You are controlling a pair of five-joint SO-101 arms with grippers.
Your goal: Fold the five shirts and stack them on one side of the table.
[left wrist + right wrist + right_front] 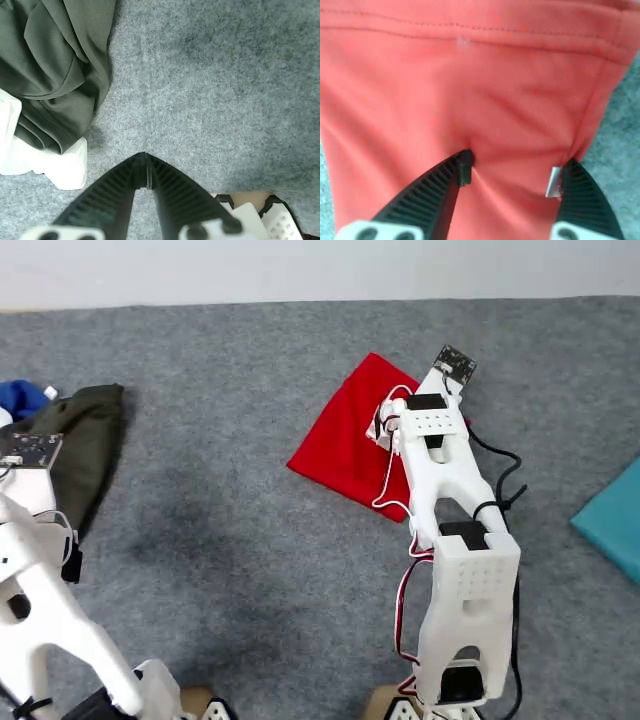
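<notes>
**Right gripper spread on red shirt**

The right gripper [512,172] presses its spread jaws into the folded red shirt [345,445] at mid-table. The left gripper [146,160], jaws pressed together, hangs over grey felt [250,560] beside the olive shirt [50,75].

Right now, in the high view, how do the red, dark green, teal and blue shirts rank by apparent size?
1. red shirt, partly under the right arm
2. dark green shirt
3. teal shirt, cut by the frame edge
4. blue shirt, also cut off
</notes>
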